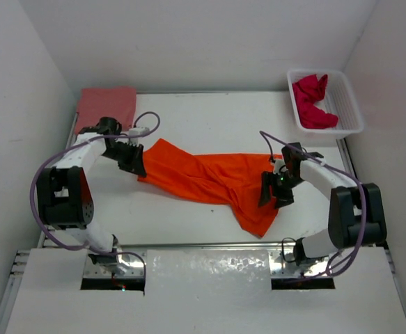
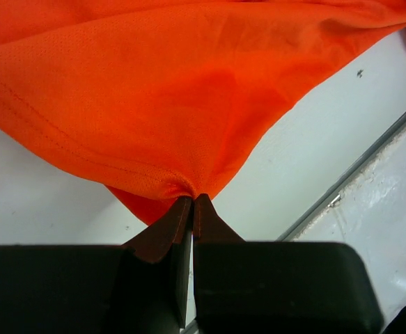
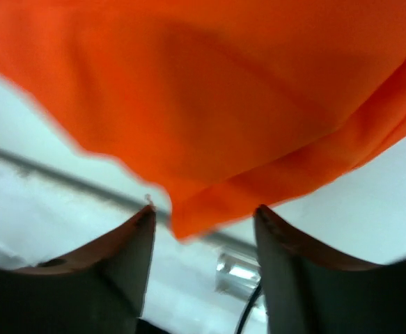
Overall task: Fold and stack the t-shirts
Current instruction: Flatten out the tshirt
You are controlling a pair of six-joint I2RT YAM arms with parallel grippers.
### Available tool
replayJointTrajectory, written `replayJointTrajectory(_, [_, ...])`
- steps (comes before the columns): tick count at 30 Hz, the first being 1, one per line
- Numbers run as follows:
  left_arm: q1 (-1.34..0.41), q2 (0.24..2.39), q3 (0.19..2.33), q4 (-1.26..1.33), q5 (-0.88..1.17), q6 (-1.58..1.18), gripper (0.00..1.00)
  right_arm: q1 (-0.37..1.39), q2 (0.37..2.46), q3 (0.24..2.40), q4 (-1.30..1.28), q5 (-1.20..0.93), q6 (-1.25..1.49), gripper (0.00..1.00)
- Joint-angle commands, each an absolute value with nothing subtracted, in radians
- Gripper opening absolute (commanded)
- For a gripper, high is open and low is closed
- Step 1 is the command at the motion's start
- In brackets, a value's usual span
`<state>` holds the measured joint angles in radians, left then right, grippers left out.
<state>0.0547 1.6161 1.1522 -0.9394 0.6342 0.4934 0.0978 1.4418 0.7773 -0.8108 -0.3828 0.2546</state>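
A bright orange t-shirt (image 1: 209, 177) lies stretched and twisted across the middle of the table. My left gripper (image 1: 134, 160) is shut on its left hem, and the cloth (image 2: 189, 104) bunches into the fingertips. My right gripper (image 1: 274, 191) stands open at the shirt's right side. In the right wrist view a corner of the orange cloth (image 3: 209, 125) hangs loose between the spread fingers (image 3: 136, 240), touching neither. A dusty salmon-pink t-shirt (image 1: 106, 106) lies folded flat at the back left. A deep crimson t-shirt (image 1: 313, 101) is crumpled in the basket.
The white mesh basket (image 1: 350, 111) stands at the back right corner. White walls close the table on three sides. A metal rail (image 1: 189, 245) runs along the near table edge, with the arm bases beyond it.
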Motion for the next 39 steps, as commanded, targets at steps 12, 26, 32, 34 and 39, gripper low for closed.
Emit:
replayJointTrajectory(12, [0.032,1.591,1.114,-0.871,0.658,0.525,0.00,0.342,1.022,0.442,-0.632,0.017,0.764,0.65])
replayJointTrajectory(26, [0.034,1.608,1.129,-0.871,0.621,0.505,0.00,0.422,1.203,0.365,-0.483,-0.133,0.773,0.22])
replayJointTrajectory(32, [0.044,1.601,1.158,-0.902,0.606,0.500,0.00,0.413,1.151,0.402,-0.529,-0.176,0.772,0.00])
replayJointTrajectory(34, [0.061,1.615,1.193,-0.907,0.598,0.492,0.00,0.371,1.140,0.435,-0.544,-0.204,0.749,0.00])
replayJointTrajectory(39, [0.058,1.883,1.661,-0.951,0.601,0.443,0.00,0.083,1.484,0.976,-0.549,-0.301,0.560,0.00])
